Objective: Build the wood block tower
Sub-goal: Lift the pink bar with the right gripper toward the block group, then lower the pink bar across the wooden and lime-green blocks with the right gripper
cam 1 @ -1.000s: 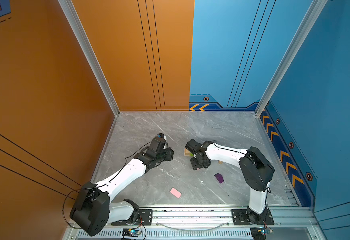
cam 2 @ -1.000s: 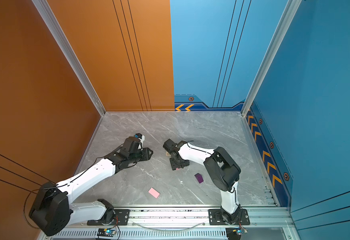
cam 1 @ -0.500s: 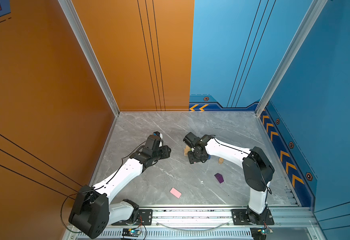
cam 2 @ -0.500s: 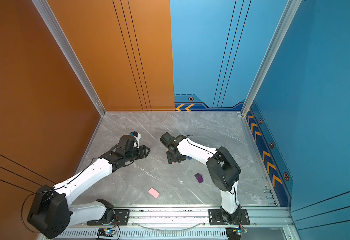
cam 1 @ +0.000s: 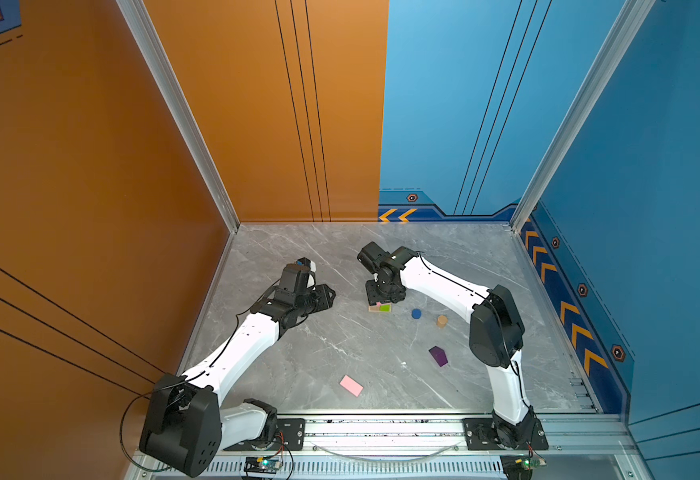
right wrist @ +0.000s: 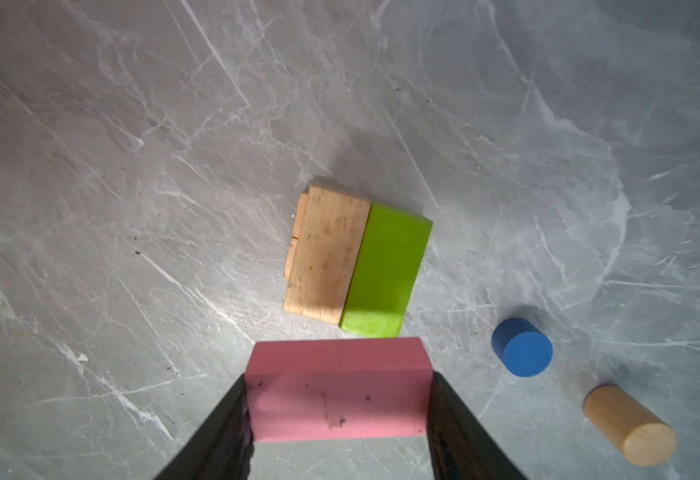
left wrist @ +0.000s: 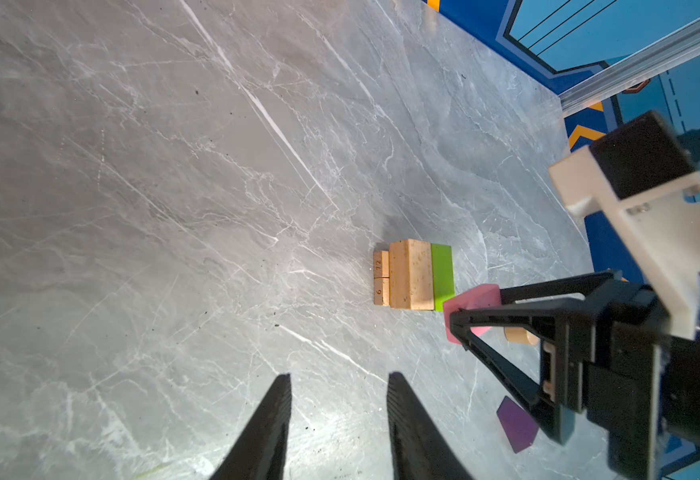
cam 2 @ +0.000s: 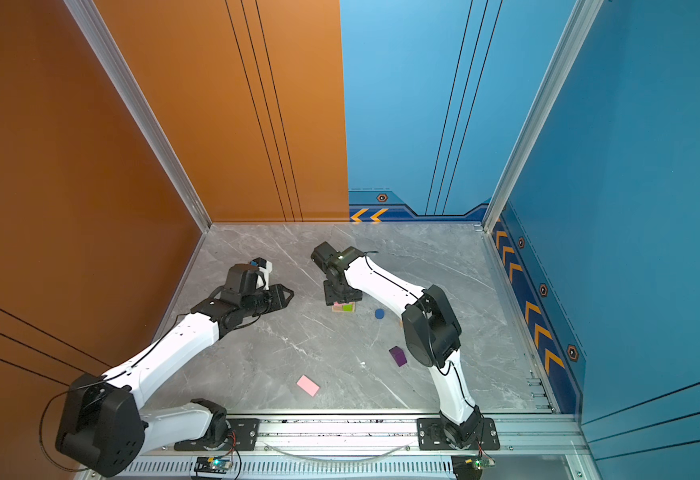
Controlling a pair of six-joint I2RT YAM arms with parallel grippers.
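Nearest the front rail, one loose pink slab (cam 1: 351,385) lies flat, with bare marble floor (cam 1: 298,353) all around it. Farther in sit one purple peaked block (cam 1: 438,355), then one blue cylinder (cam 1: 416,313) and one tan cylinder (cam 1: 442,320), set apart. At mid-floor the wood block tower (cam 1: 381,308) is only a base: one tan bar (right wrist: 325,253) touching one lime-green bar (right wrist: 385,270), with two small tan blocks at the tan bar's left side. The right gripper (right wrist: 338,380) pinches the second pink slab (right wrist: 337,399) just beside them. The left gripper (left wrist: 338,378), spread and empty, hangs to their left. Open floor runs back to the walls (cam 1: 298,124).
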